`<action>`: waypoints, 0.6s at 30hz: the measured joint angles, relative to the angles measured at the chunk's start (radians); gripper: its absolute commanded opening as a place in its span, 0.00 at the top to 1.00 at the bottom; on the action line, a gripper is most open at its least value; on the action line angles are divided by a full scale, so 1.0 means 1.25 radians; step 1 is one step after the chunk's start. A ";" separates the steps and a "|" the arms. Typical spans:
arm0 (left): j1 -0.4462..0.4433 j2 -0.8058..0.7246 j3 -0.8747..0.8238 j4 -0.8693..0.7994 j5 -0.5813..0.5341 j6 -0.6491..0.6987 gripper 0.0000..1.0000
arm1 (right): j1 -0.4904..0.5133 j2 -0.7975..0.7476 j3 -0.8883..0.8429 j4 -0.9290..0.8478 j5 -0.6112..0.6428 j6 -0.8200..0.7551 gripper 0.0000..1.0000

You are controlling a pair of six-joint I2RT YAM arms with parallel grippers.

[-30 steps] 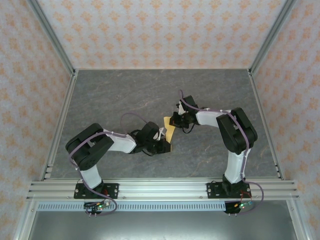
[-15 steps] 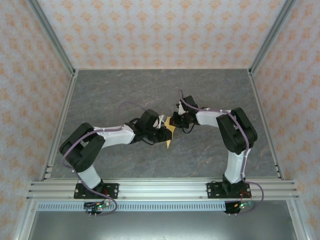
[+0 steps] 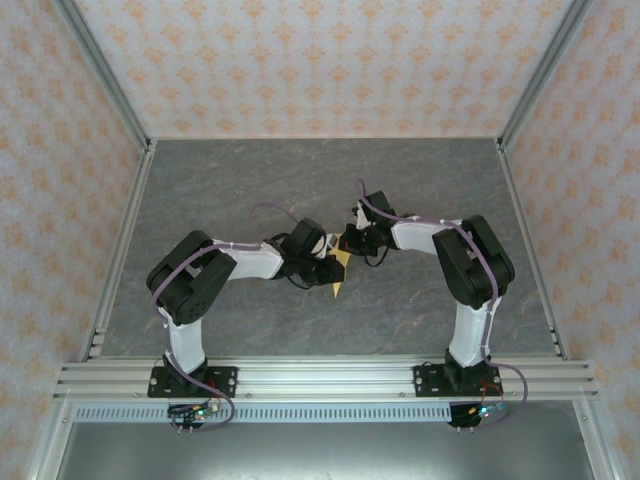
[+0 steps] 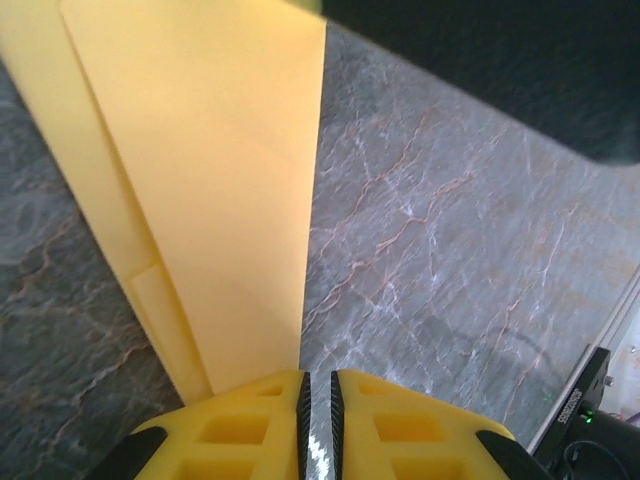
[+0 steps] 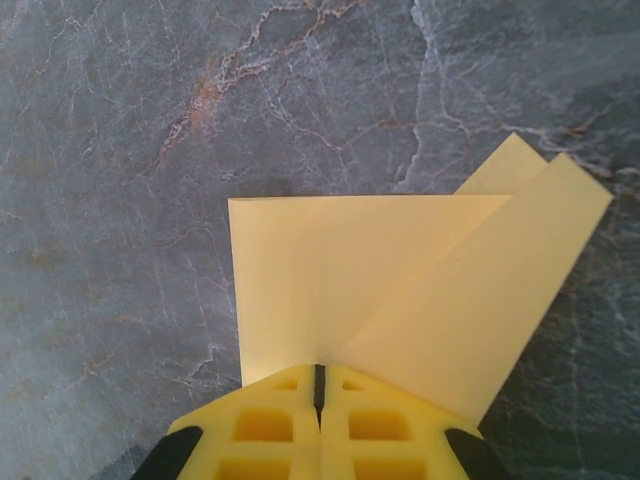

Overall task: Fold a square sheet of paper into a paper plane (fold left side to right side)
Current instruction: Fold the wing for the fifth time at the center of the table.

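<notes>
The square sheet of paper (image 3: 339, 275) lies folded on the grey table as a narrow yellow-orange shape pointing toward the near edge. In the left wrist view the paper (image 4: 220, 200) is a long layered flap running under my left finger. My left gripper (image 3: 326, 262) sits at the paper's left edge. Its jaws (image 4: 318, 385) are almost together, and bare table shows through the thin slit between them. My right gripper (image 3: 351, 241) is at the paper's far end. It is shut (image 5: 320, 375), with its tips on the edge of the paper (image 5: 400, 270), where a diagonal crease meets them.
The marbled grey table (image 3: 250, 180) is walled by patterned panels on three sides, with metal rails along the left and right edges. The right arm's dark body (image 4: 480, 60) hangs close above the paper's far end.
My left gripper has moved away from the near edge, along the paper's left side toward the right gripper. The paper now looks narrower and more pointed. The right gripper has stayed in place.
</notes>
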 measured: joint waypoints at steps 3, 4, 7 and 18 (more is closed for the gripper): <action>0.000 0.000 0.000 -0.007 -0.001 0.013 0.84 | 0.000 0.000 0.001 -0.003 0.002 0.000 1.00; 0.000 0.000 -0.001 -0.007 -0.001 0.015 0.84 | 0.000 0.000 0.002 -0.004 0.002 0.000 1.00; -0.002 0.000 -0.004 -0.007 -0.002 0.020 0.84 | 0.000 0.001 0.006 -0.011 0.002 -0.003 1.00; -0.025 -0.019 -0.015 -0.027 -0.042 0.079 0.85 | 0.002 0.004 0.013 -0.023 0.005 -0.006 1.00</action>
